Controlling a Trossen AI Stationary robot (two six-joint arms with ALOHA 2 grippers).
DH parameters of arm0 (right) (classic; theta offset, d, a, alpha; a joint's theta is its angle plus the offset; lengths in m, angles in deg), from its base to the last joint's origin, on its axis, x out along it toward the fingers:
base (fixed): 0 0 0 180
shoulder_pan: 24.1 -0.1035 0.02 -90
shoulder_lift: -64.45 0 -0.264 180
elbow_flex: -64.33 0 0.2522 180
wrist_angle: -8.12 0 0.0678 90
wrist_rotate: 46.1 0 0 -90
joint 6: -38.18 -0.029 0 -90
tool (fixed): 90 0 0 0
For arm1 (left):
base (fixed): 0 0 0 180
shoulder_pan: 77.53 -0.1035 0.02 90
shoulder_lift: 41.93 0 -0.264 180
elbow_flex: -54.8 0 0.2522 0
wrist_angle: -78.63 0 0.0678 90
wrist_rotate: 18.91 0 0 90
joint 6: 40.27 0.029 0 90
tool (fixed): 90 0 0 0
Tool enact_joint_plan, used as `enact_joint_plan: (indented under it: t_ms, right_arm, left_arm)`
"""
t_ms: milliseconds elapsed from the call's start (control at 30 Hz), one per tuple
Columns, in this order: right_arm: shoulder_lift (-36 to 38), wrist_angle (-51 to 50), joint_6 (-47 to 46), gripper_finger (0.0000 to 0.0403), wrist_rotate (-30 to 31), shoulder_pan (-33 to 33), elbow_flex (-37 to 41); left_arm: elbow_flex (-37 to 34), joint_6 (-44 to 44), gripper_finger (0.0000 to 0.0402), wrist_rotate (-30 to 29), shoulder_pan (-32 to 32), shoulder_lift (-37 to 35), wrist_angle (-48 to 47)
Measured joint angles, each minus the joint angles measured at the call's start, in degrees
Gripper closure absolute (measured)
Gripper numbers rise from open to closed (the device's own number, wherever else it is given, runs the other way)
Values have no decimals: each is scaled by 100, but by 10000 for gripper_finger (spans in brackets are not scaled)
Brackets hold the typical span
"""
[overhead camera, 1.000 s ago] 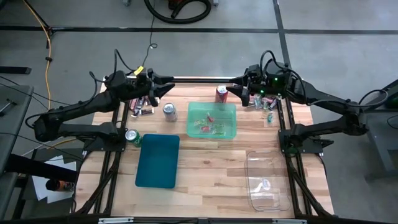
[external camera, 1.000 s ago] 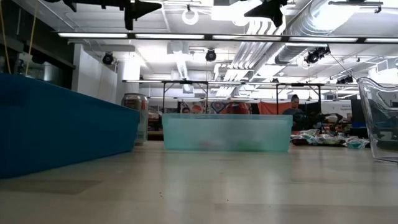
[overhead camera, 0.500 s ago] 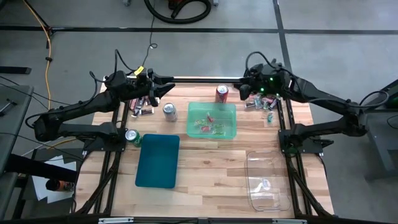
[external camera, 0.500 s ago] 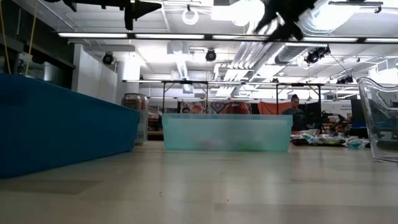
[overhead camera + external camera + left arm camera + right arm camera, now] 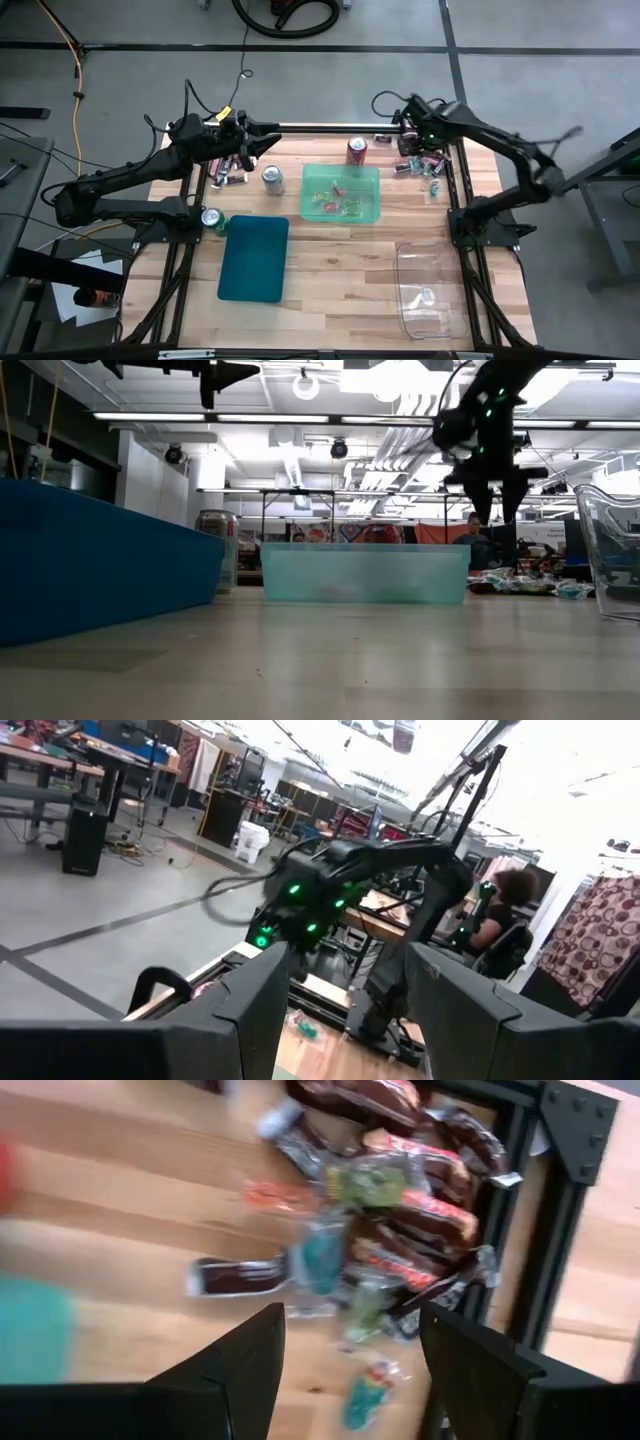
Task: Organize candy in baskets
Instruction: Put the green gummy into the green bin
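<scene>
Right gripper (image 5: pixel 350 1370) hovering, fingers open, above candy (image 5: pixel 400 1210) pile on tabletop (image 5: pixel 340 260); left gripper (image 5: pixel 270 148) waiting, fingers open

A robotics lab or workshop in a large open industrial hall. The pale wooden plank counter (image 5: pixel 340 260) sits in a black metal frame on a grey concrete floor (image 5: pixel 330 85) with loose cables. Exposed silver ventilation ducts (image 5: pixel 520 400) and long strip lights (image 5: pixel 250 418) hang overhead, and cluttered workbenches (image 5: pixel 70 765) stand beyond.
</scene>
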Motion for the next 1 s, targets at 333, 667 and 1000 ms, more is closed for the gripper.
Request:
enact_joint_plan:
  t_ms: [333, 667, 1000]
  right_arm:
    - [-403, 213, -29, 176, 42, 29, 1202]
    - [-22, 1593, -456, 176, 136, 147, 1952]
    - [-464, 1705, -503, 201, 364, 147, 1947]
  left_arm:
    - [0, -77, 213, 5, 2, 0, -242]
    - [0, -75, 213, -7, -151, 0, -254]
    - [0, -74, 213, 2, -166, 0, -257]
